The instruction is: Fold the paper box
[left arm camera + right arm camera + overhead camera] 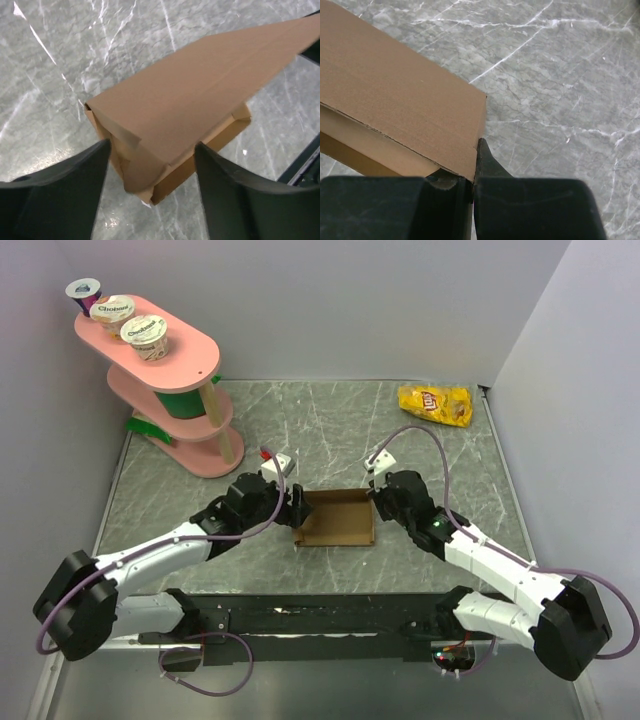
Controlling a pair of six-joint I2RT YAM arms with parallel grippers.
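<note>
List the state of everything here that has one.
Brown corrugated cardboard box: partly folded, walls up, big flap raised.
Left hand: open, straddling the box's corner.
Right hand: shut on the box's flap.
Yellow crinkly chip bag: lying flat.
Three white yogurt cups: lids on, atop the pink shelf.

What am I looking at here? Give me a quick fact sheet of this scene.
Main item: paper box, brown cardboard, part-folded
Right end effector: shut on an edge of the box
Left end effector: open, fingers either side of the box's end
Far right: yellow Lay's chip bag
Far left: pink tiered shelf, three yogurt cups on top
</note>
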